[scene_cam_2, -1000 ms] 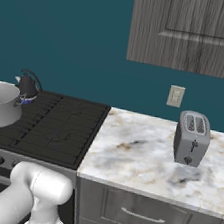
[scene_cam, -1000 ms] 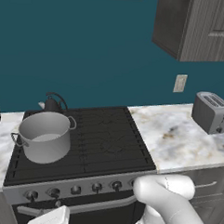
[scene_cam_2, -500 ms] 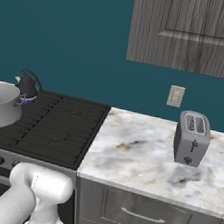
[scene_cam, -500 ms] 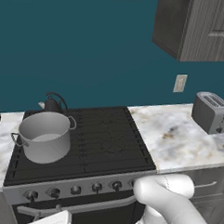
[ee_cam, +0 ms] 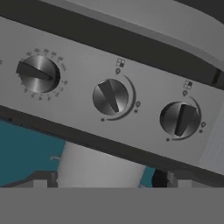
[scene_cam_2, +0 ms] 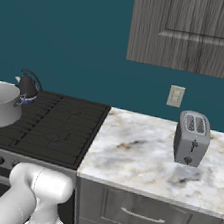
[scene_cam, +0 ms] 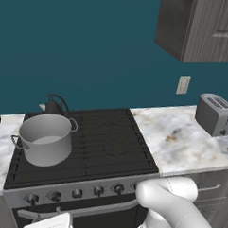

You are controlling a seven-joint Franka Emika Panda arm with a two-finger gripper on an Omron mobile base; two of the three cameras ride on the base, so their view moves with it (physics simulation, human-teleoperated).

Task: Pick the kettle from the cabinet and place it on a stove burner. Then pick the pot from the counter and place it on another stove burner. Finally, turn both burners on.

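claw: can't actually see the fingers, but it's spread about as wide as it goes and there's nothing in it

knobs [ee_cam: 110, 97]: hand view is right up against the stove's front panel, three round dark knobs in a row, the whole panel tilted in that view

panel [scene_cam: 83, 192]: from the left base view it's the grey strip along the front of the stove with the knob row on it, arm [scene_cam: 172, 209] bending down low in front of it

pot [scene_cam: 44, 139]: sitting on the front left burner, no lid, looks empty

kettle [scene_cam: 54, 105]: on the back left burner, right behind the pot, partly hidden by its rim

burners [scene_cam: 110, 139]: black grates, the right-hand ones are bare

counter [scene_cam_2: 148, 157]: marble top to the right of the stove

toaster [scene_cam_2: 192, 138]: grey, upright on the counter toward the wall, well away from the stove

cabinet [scene_cam_2: 191, 31]: up on the wall above the counter, doors closed
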